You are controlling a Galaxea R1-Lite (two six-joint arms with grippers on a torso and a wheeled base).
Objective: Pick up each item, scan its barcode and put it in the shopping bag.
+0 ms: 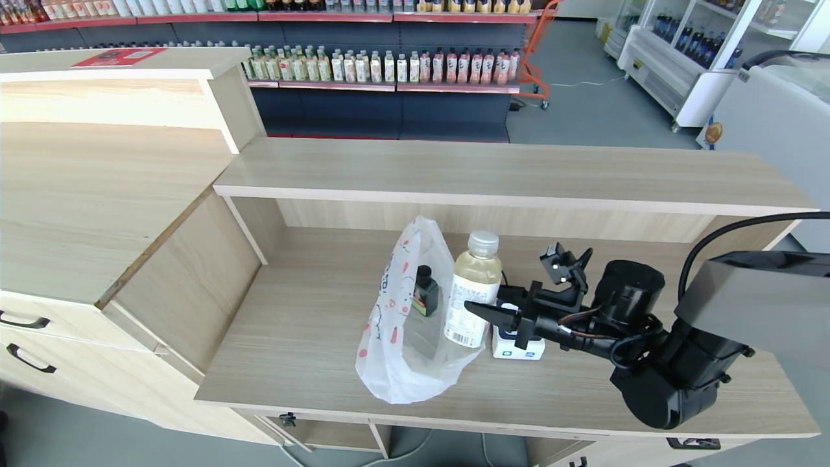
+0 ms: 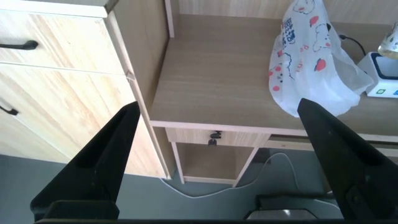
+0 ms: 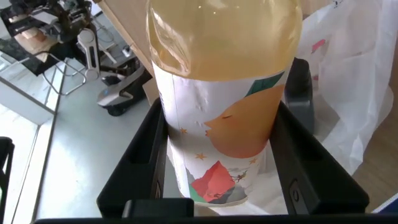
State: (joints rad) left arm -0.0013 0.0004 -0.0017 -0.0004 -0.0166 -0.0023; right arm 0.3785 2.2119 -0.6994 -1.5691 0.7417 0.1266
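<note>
At centre of the head view, the bottle (image 1: 475, 288) stands upright between the shopping bag (image 1: 389, 337) on its left and the white scanner (image 1: 519, 348) at lower right. Your right gripper (image 1: 483, 312) clasps its labelled lower body, jaws pressed to both sides; your left gripper (image 2: 217, 109) gapes wide, empty. Pale yellow drink, grey cap, white label with orange print, barcode low. Judge it full, hence heavy, smooth and slippery: grip the stiff midsection.

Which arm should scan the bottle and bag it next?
Right. The right hand is shut on the drink bottle, held upright next to the white scanner and the shopping bag. The left hand is open, holds nothing, and sits off the counter's front edge.
</note>
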